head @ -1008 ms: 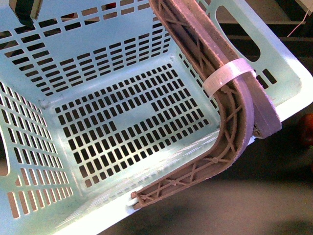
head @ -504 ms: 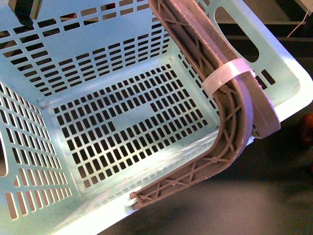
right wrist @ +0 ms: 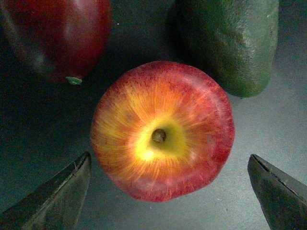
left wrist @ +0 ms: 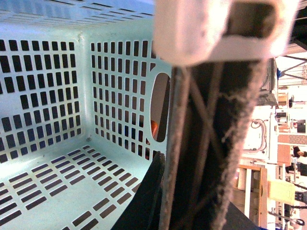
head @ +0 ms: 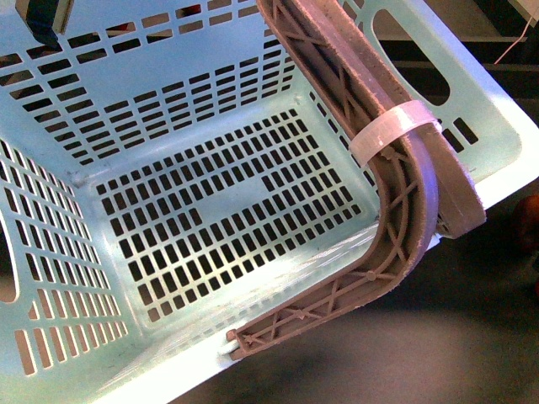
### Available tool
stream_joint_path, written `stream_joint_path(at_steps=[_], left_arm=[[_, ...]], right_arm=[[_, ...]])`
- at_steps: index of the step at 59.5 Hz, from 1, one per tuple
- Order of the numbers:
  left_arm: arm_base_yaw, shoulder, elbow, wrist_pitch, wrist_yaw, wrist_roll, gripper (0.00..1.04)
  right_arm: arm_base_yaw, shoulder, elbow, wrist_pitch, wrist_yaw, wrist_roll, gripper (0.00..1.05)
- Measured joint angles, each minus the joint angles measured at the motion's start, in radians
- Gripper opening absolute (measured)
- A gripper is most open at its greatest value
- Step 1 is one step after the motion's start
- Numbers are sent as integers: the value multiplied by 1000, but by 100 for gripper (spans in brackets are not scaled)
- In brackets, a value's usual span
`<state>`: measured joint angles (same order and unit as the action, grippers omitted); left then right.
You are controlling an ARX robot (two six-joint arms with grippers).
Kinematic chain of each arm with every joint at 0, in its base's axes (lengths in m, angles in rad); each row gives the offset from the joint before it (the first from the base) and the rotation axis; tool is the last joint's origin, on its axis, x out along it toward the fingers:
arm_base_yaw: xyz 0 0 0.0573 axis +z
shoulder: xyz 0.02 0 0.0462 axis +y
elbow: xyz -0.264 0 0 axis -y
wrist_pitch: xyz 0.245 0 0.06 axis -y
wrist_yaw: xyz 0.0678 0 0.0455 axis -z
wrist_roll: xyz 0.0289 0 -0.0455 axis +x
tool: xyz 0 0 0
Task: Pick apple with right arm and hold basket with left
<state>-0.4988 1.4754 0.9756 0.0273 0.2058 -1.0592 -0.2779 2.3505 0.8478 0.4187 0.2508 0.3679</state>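
- right gripper [right wrist: 169, 158] is spread wide, one finger on each side of the apple [right wrist: 163, 132], neither touching it
- apple's on the dark table, dimple towards the wrist cam, just beside a darker red fruit [right wrist: 57, 33] and a green fruit [right wrist: 235, 43]
- basket [head: 493, 126] sits tilted, with its handle [head: 404, 210] across it
- left gripper: honestly can't tell if it's clamped on anything
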Motion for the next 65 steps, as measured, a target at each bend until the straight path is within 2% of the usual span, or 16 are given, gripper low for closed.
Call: stream_joint_path(at_steps=[12, 19, 26, 38, 46, 53, 65], left_arm=[[0, 0, 0, 0, 0, 0, 7], [0, 0, 0, 0, 0, 0, 7], [0, 0, 0, 0, 0, 0, 7], [0, 0, 0, 0, 0, 0, 7], [0, 0, 0, 0, 0, 0, 7], [0, 0, 0, 0, 0, 0, 7], [0, 0, 0, 0, 0, 0, 7]], right_arm=[[-3, 36, 39, -16, 13, 8, 96], [-4, 40, 42, -14, 5, 12, 82], [-4, 39, 30, 6, -1, 9, 74], [-5, -18, -65, 82, -48, -15, 70], [-3, -177, -228, 174, -80, -89, 70], [-3, -313, -336, 179, -128, -131, 70], [12, -654, -460, 58, -201, -154, 69]])
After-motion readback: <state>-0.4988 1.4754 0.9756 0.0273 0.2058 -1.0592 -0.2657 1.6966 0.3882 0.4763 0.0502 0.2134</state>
